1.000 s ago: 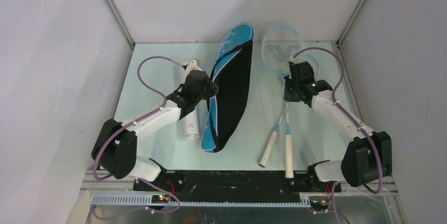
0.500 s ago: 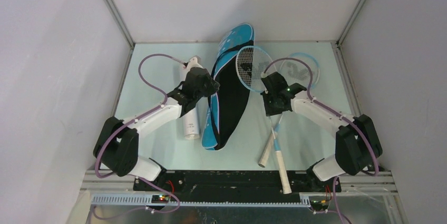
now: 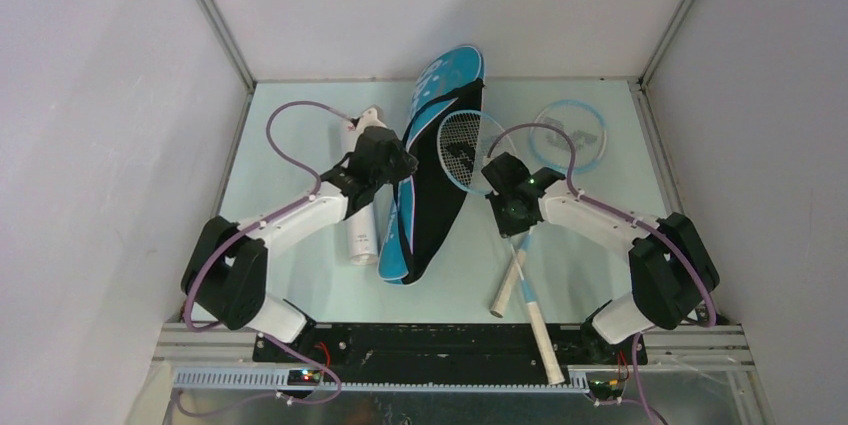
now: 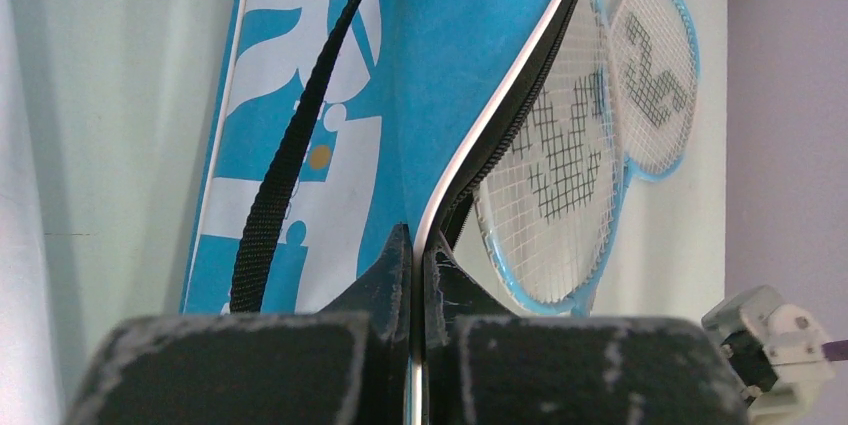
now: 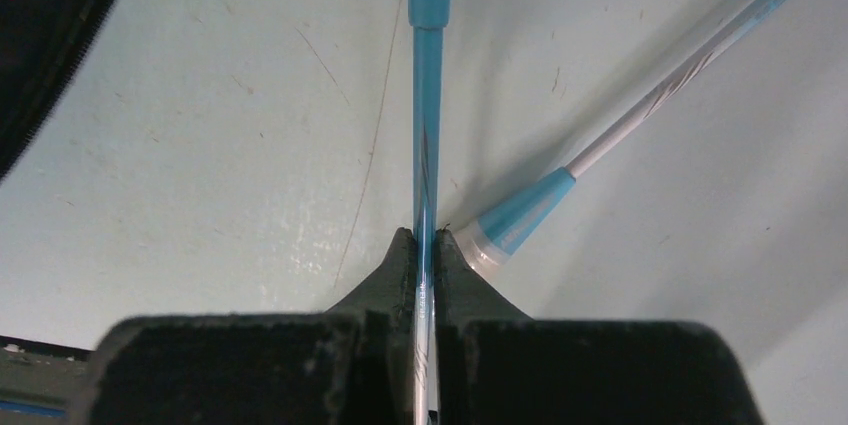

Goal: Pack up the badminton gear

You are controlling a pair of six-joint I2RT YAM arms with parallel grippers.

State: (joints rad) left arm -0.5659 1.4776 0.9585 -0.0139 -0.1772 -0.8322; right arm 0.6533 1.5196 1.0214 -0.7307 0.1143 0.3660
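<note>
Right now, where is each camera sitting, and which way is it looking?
Top external: high behind the arms, looking down at the table; both arms show.
Left wrist: on the left arm, looking along the left hand, shut on the edge of the blue bag.
Right wrist: on the right arm, looking down past the right hand, shut on a racket shaft.
Shared: top and left wrist views both show that racket's head.

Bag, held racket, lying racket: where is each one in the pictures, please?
bag (image 3: 428,200): top view, on its black middle part.
held racket (image 3: 463,148): top view, on the strings of its head.
lying racket (image 3: 568,133): top view, on the strings of its head.
</note>
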